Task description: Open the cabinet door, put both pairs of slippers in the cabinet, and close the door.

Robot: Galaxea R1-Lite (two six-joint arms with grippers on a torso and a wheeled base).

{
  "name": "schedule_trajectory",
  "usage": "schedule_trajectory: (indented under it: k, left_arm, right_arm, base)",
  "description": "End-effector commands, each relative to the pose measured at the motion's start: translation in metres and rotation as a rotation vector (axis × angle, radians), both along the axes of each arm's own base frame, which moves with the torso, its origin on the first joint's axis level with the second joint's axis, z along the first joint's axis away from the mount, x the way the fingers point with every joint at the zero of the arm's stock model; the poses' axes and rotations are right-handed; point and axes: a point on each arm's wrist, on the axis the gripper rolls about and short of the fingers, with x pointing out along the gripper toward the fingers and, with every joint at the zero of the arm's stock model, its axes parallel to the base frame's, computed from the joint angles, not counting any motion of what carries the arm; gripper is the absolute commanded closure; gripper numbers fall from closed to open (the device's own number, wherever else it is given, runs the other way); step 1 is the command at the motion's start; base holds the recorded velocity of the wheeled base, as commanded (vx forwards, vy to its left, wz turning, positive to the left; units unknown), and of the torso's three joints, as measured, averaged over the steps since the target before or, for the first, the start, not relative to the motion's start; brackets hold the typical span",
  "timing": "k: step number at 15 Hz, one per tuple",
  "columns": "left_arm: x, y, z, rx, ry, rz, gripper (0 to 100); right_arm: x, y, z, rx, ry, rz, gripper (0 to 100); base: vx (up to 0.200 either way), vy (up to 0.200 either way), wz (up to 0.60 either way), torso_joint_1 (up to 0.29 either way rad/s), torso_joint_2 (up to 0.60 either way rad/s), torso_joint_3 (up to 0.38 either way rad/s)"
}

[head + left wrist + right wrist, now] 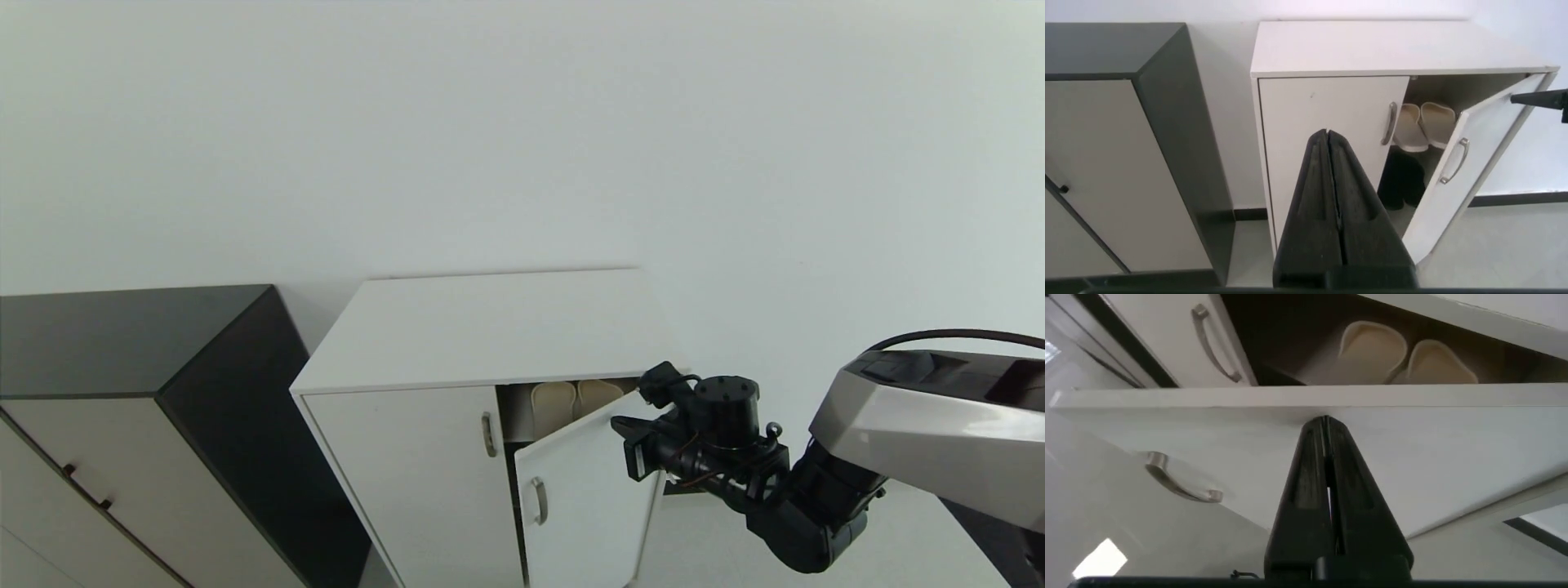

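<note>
The white cabinet (490,327) has its left door (408,465) closed and its right door (588,498) standing partly open. A beige pair of slippers (1372,347) stands on the upper shelf, also seen as beige slippers (1422,122). Below them is a dark pair (1400,175) on a lower shelf. My right gripper (618,422) is shut, its tip (1325,425) against the outer face of the open door just under the door's top edge. My left gripper (1327,137) is shut and holds nothing, well back from the cabinet front.
A dark cabinet (139,343) with pale drawer fronts stands close on the left of the white one. The open door's handle (539,500) is near its free edge. A plain wall is behind, and bare floor (1503,253) lies in front.
</note>
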Motion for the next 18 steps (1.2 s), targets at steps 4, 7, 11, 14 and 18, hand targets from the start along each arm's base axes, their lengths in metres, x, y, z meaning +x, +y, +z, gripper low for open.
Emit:
schedule_trajectory:
  k: [4, 7, 11, 14, 18]
  left_arm:
    - [0.0, 0.0, 0.0, 0.0, 0.0, 0.001, 100]
    - [0.0, 0.0, 0.0, 0.0, 0.0, 0.001, 100]
    - [0.0, 0.0, 0.0, 0.0, 0.0, 0.001, 100]
    - [0.0, 0.0, 0.0, 0.0, 0.0, 0.001, 100]
    - [0.0, 0.0, 0.0, 0.0, 0.0, 0.001, 100]
  right_arm:
    - [0.009, 0.004, -0.011, -0.026, -0.013, -0.039, 100]
    - [0.015, 0.007, -0.011, -0.024, -0.034, -0.073, 100]
    - [0.022, 0.011, -0.014, -0.026, -0.054, -0.124, 100]
    - [0.024, 0.009, -0.013, -0.025, -0.057, -0.128, 100]
    - [0.026, 0.01, -0.015, -0.025, -0.057, -0.13, 100]
  base:
    - [0.0, 0.0, 0.0, 0.0, 0.0, 0.0]
    - [0.0, 0.0, 0.0, 0.0, 0.0, 0.0]
    - [0.0, 0.0, 0.0, 0.0, 0.0, 0.0]
    - [0.0, 0.0, 0.0, 0.0, 0.0, 0.0]
    - [0.0, 0.0, 0.0, 0.0, 0.0, 0.0]
